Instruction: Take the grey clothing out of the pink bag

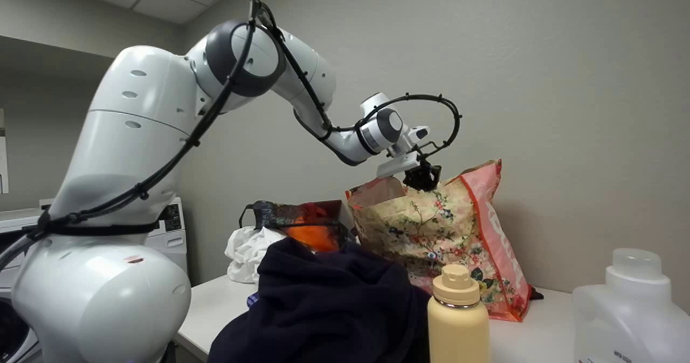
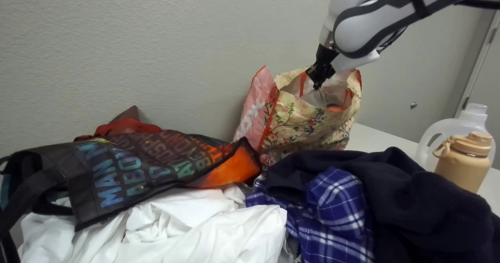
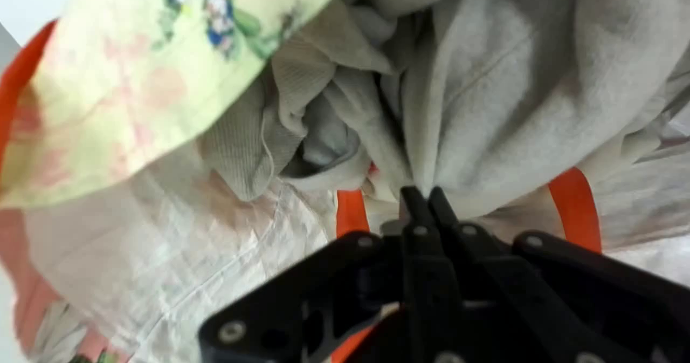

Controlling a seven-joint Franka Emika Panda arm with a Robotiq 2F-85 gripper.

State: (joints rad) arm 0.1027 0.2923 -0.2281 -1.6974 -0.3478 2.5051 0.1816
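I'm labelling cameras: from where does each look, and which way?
Exterior view: near dark clothing, facing the pink bag; most of the arm shows.
Exterior view: above white cloth, facing the bag; arm's end and jaws show.
Wrist view: on the arm, facing grey clothing inside the bag; jaws show.
Both exterior views share bag and bottle.

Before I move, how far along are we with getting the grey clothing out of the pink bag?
Done: the tool is shut at the open mouth of the pink bag. In hand: the grey clothing, apparently pinched, its folds gathered at the tool's tips in the wrist view. Left: the removal itself; much of the clothing lies within the bag, so it likely needs lifting clear of the rim.
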